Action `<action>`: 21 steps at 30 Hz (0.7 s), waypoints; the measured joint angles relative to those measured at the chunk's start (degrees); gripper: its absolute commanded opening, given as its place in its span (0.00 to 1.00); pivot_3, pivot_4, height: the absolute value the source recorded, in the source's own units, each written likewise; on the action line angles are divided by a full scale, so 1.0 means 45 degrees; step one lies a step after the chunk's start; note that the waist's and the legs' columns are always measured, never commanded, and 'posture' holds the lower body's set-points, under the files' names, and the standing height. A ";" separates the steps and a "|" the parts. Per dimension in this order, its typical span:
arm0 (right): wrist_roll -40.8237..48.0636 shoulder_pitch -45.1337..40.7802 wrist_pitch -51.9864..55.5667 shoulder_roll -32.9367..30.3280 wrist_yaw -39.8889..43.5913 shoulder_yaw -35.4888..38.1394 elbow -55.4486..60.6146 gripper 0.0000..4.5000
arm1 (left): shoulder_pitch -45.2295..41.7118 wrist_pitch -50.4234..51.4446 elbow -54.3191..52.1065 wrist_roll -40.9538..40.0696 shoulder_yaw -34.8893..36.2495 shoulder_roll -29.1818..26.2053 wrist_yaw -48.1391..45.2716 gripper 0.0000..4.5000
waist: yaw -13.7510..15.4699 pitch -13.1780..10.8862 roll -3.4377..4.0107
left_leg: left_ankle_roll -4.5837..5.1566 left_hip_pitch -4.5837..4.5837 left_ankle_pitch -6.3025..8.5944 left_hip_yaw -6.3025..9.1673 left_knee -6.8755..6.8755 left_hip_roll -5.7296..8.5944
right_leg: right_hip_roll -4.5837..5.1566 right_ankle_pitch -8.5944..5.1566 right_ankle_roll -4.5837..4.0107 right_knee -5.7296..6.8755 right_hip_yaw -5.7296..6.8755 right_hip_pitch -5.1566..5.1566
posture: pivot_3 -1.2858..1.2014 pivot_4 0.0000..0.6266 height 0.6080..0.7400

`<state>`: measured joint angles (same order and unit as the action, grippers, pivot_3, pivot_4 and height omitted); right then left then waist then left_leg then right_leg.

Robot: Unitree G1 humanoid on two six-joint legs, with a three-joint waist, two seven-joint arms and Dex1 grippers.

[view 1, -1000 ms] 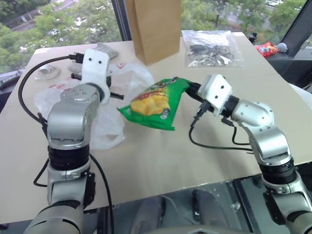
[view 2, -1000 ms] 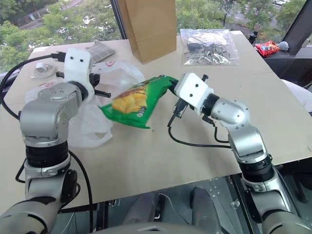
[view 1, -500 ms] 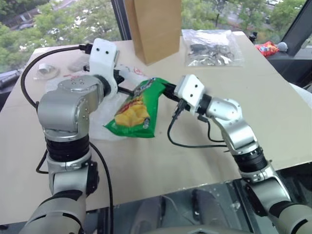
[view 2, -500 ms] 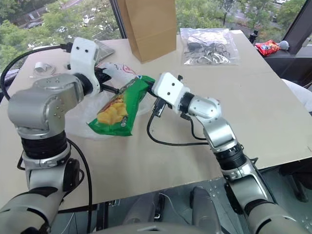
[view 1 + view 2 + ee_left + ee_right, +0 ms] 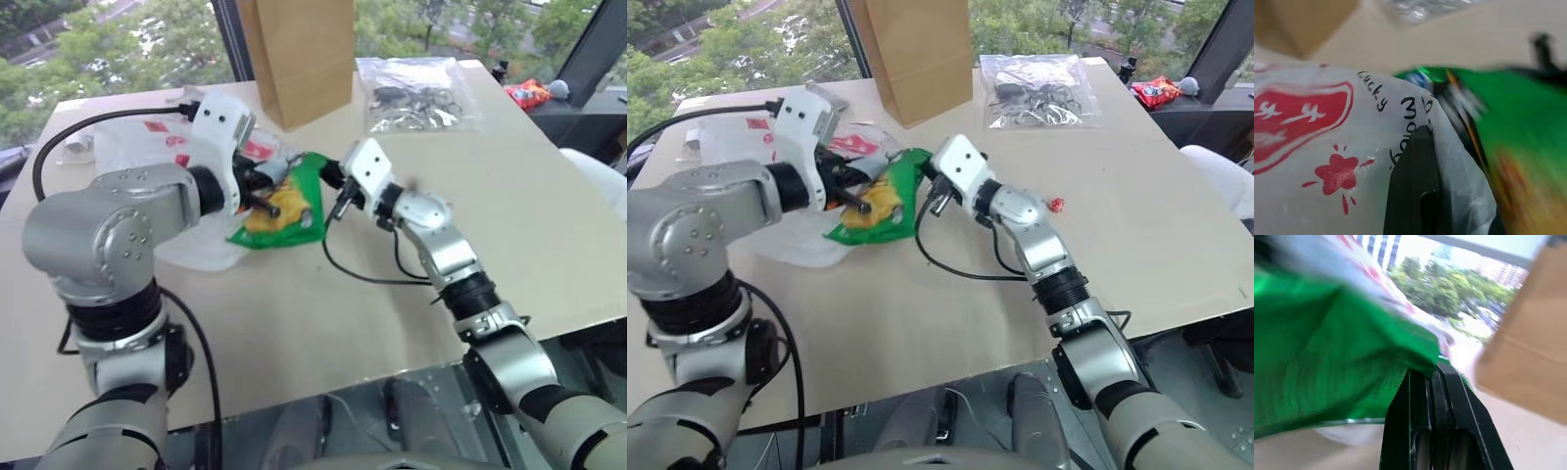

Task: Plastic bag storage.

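Observation:
The plastic bag [image 5: 137, 147], thin white film with red print, lies crumpled on the left of the table. My left gripper [image 5: 265, 186] is shut on a raised fold of the bag; in the left wrist view the film [image 5: 1342, 147] drapes over one black finger [image 5: 1415, 186]. A green snack packet [image 5: 292, 201] hangs tilted right beside that fold, its lower end above the table. My right gripper [image 5: 327, 173] is shut on the packet's upper corner, which also shows as the green edge [image 5: 1327, 362] above its closed fingers [image 5: 1420, 401]. I cannot tell whether the packet is inside the bag.
A tall brown paper bag [image 5: 299, 54] stands at the back centre. A clear zip bag of dark items [image 5: 416, 93] lies to its right, and a red packet [image 5: 529, 93] sits at the far right corner. Small clutter [image 5: 76, 147] lies at the far left.
My right gripper has carried the green packet left to the plastic bag. My left gripper has swung right and turned, bringing the bag's fold against the packet.

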<state>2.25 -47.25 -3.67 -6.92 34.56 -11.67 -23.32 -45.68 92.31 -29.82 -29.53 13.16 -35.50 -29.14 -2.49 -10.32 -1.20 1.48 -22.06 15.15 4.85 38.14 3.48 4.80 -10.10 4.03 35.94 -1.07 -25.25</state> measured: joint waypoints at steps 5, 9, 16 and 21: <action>-0.0014 -0.0258 -0.0484 -0.0607 0.0043 0.0457 -0.0483 0.01 | 0.0101 -0.0128 0.0371 -0.0722 0.0036 -0.0894 -0.0744 0.00 | -0.0021 -0.0001 0.0002 | -0.0005 0.0007 -0.0002 -0.0006 -0.0005 -0.0005 | -0.0012 0.0000 -0.0001 0.0002 -0.0006 -0.0001 | 0.52 0.24 1.00; -0.0011 -0.0279 -0.0690 -0.0900 0.0123 0.0643 -0.0484 0.01 | -0.0688 -0.0592 0.1752 -0.0722 0.0029 -0.1185 -0.0752 0.00 | -0.0002 -0.0001 0.0001 | -0.0007 0.0007 -0.0004 -0.0005 -0.0005 -0.0003 | -0.0012 0.0001 -0.0001 0.0002 -0.0007 0.0002 | 0.52 0.24 1.00; -0.0525 -0.0271 -0.0564 -0.0401 -0.0827 0.0618 -0.0423 0.01 | -0.1913 0.0013 0.4401 -0.2384 0.1618 0.0158 0.0188 0.00 | -0.0054 -0.0001 0.0002 | -0.0009 -0.0001 -0.0005 -0.0008 -0.0007 -0.0006 | -0.0007 0.0002 -0.0002 0.0010 -0.0029 -0.0025 | 0.52 0.24 1.00; -0.0894 0.0027 -0.0089 0.0139 -0.1422 0.0363 0.0137 0.01 | -0.1787 0.0022 0.5637 -0.4662 0.2719 0.0774 0.2044 0.00 | -0.0060 -0.0001 0.0001 | -0.0015 -0.0038 -0.0009 -0.0009 -0.0002 -0.0007 | -0.0004 0.0004 -0.0004 0.0039 -0.0039 -0.0078 | 0.52 0.24 1.00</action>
<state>-1.77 -47.13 -4.07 -6.30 28.16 -10.04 -22.70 -53.73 92.41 -4.46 -50.51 25.39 -32.01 -19.94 -2.76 -10.33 -1.20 1.41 -22.23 15.11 4.80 38.13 3.45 4.79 -10.08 4.01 36.12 -1.25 -25.60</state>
